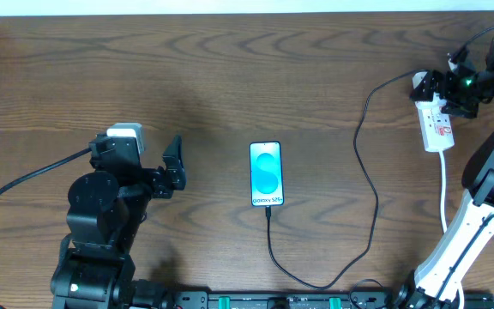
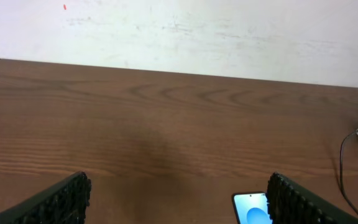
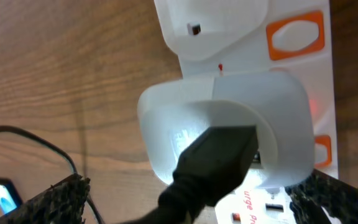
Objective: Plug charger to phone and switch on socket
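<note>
The phone [image 1: 266,174] lies face up mid-table, its blue screen lit. The charger's thin black cable [image 1: 369,176] enters the phone's near end, loops along the front edge and climbs to the white socket [image 1: 438,124] at the far right. My right gripper [image 1: 453,86] hovers open over the socket's far end. In the right wrist view its fingers [image 3: 64,199] stand either side of the charger's white plug [image 3: 229,118], which sits in the socket [image 3: 291,12] beside orange switches [image 3: 294,34]. My left gripper [image 1: 171,163] is open and empty, left of the phone [image 2: 250,211].
The left arm's base and black cable [image 1: 24,184] fill the near left. The right arm's white links [image 1: 461,232] run down the right edge beside the socket's white cord [image 1: 443,184]. A pale wall [image 2: 179,31] stands beyond the table's far edge.
</note>
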Robot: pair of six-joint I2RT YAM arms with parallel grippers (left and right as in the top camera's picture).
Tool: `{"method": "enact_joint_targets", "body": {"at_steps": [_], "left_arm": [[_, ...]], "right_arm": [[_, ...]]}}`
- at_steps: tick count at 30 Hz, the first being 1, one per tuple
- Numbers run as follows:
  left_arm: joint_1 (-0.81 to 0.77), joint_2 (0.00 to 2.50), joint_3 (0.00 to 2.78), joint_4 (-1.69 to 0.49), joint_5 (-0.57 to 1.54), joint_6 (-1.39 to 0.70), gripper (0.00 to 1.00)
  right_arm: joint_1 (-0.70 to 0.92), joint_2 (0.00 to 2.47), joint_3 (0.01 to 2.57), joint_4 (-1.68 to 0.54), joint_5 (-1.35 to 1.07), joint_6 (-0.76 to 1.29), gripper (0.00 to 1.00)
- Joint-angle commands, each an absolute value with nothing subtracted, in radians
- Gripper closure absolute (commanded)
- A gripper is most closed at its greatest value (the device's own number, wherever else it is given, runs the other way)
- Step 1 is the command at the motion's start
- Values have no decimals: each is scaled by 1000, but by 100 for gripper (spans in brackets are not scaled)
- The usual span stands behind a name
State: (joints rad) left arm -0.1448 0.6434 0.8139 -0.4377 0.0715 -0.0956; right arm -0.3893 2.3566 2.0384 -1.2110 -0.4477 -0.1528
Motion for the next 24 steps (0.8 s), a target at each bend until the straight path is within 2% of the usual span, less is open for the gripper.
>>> {"method": "enact_joint_targets", "body": {"at_steps": [1,7,15,24], "left_arm": [[-141,641,818,-434,59,-79,10],[-141,641,818,-434,59,-79,10],[-141,641,818,-434,59,-79,10],[-141,641,818,-434,59,-78,10]], "right_arm": [[-393,2360,2156,-1263,-416,-109,1],[-392,2287,2313,-1384,-302,-18,1],[-387,2081,2323,-1473,-132,170,1],[-377,1966,2322,-1512,-126,239,1]]}}
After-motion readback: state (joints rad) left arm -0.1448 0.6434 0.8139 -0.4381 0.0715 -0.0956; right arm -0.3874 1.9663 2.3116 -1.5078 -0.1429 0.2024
